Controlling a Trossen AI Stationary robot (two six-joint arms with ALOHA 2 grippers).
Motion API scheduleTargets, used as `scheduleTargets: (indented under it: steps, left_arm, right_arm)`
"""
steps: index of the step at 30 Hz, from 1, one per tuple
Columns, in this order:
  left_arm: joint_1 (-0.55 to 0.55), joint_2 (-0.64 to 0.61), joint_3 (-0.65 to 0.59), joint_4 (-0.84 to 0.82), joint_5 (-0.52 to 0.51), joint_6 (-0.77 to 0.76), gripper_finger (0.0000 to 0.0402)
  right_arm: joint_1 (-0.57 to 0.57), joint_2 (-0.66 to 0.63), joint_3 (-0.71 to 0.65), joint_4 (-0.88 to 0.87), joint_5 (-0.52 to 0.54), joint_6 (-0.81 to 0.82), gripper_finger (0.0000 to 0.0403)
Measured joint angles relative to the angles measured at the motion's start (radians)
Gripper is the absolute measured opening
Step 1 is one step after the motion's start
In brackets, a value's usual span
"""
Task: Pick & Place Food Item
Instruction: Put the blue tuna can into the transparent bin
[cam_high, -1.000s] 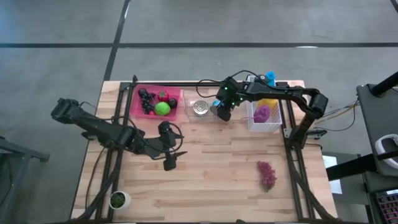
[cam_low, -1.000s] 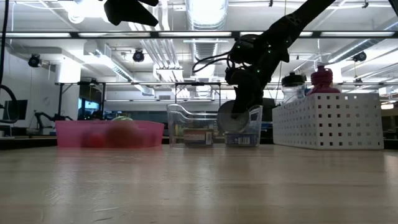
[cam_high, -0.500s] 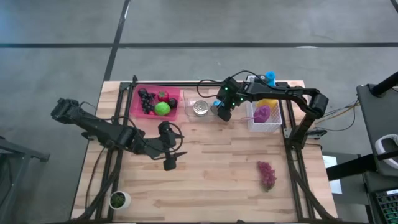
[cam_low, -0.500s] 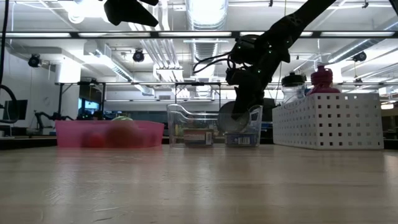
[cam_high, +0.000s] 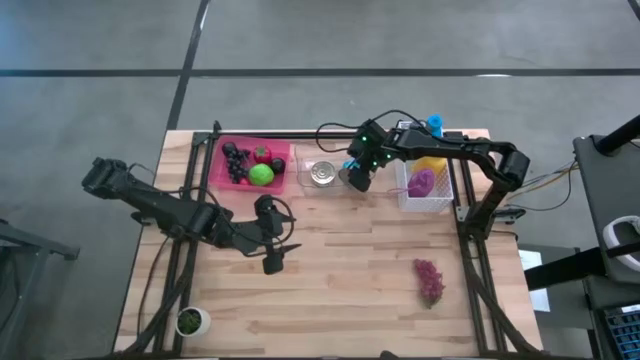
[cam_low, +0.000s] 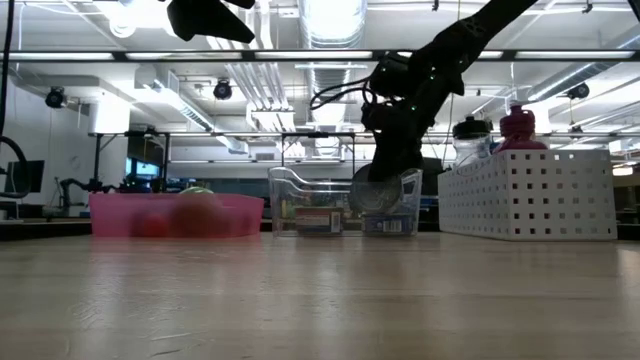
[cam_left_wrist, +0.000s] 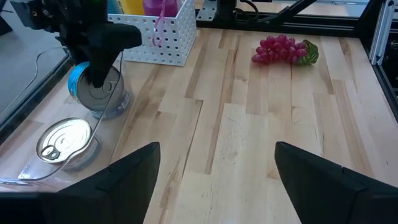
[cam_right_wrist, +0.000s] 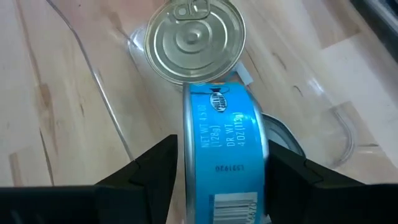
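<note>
The right gripper (cam_right_wrist: 217, 180), jaws opening from the blue tin's (cam_right_wrist: 225, 146) flat ends, releases something rigid, slick and probably weighty.

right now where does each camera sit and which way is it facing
High view: above the table, looking straight down; both arms show, right tool at the clear tray, left tool hanging mid-table.
Low view: at table-top height, looking level across to the room; the right arm reaches down to the tray.
Left wrist view: on the left arm, looking past its open fingers at the grapes.
Right wrist view: on the right arm, looking down at the blue can it is releasing.
Shared: the left wrist and high views both show the grapes and white basket.
</note>
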Motion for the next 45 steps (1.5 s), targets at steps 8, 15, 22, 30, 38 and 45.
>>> scheduleTargets:
  steps: [8,15,22,30,38,45]
  left_arm:
    - [0.0,0.0,0.0,0.0,0.0,0.0,0.0306]
    - [0.0,0.0,0.0,0.0,0.0,0.0,0.0299]
    - [0.0,0.0,0.0,0.0,0.0,0.0,0.0304]
    - [0.0,0.0,0.0,0.0,0.0,0.0,0.0316]
    - [0.0,0.0,0.0,0.0,0.0,0.0,0.0324]
    - [0.0,0.0,0.0,0.0,0.0,0.0,0.0319]
  right_arm:
    - [-0.009,-0.003,0.0,-0.004,0.0,-0.002,0.0194]
    - [-0.032,-0.033,0.0,-0.016,0.001,0.0,0.0194]
    - [-0.033,-0.088,0.0,-0.014,0.001,0.0,0.0194]
    - [-0.026,-0.124,0.0,-0.013,-0.001,0.015,0.0194]
    - [0.05,-0.124,0.0,-0.013,-0.012,0.008,0.0194]
    - [0.092,-0.117,0.0,-0.007,-0.009,0.002,0.0194]
